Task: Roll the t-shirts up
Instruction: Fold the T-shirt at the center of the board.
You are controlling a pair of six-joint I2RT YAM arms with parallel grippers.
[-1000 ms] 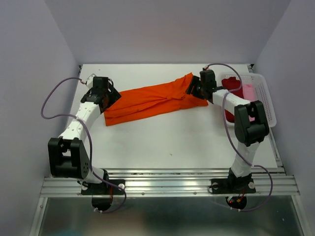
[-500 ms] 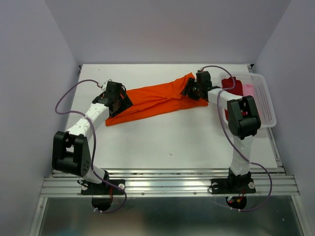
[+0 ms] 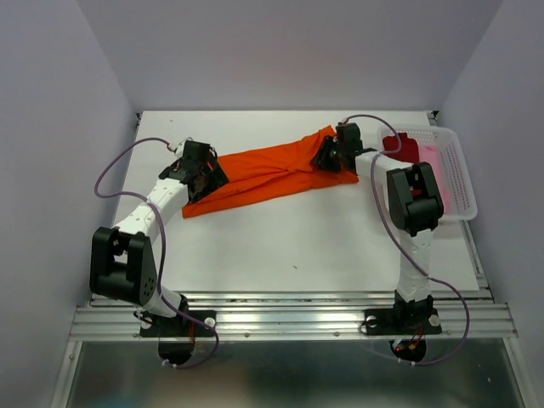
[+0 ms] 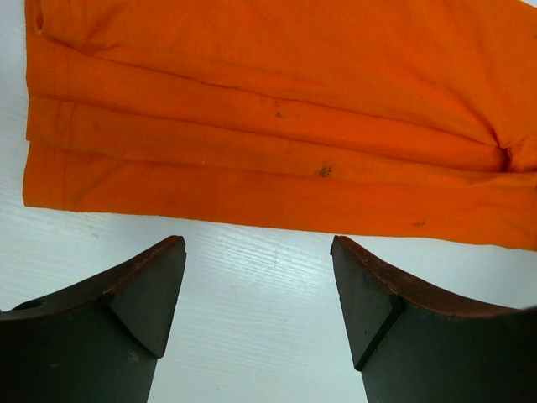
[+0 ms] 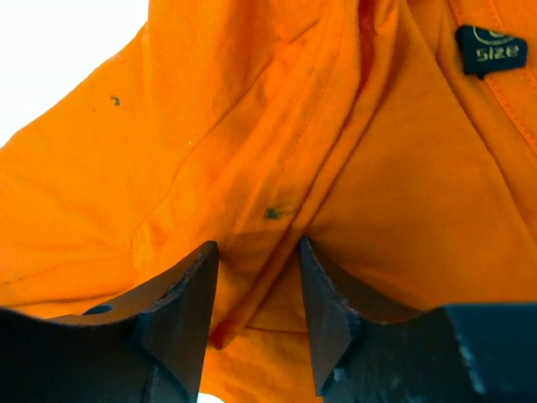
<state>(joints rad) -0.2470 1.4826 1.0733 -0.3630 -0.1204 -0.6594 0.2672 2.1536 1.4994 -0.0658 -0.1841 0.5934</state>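
Jaws on right straddle fold of orange t-shirt (image 5: 252,151).

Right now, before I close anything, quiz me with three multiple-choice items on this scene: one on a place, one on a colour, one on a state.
1. Where does the white basket stand?
A. At the right edge of the table
B. At its left edge
C. Between the arm bases

2. What colour is the t-shirt laid out on the table?
A. Blue
B. Orange
C. Green

3. How is the left gripper?
A. Shut on the t-shirt
B. Shut on the basket
C. Open, holding nothing

Answers: 1 A, the top view shows it on the far right; 2 B, every view shows orange cloth; 3 C, its wrist view shows the jaws apart over bare table, short of the cloth.
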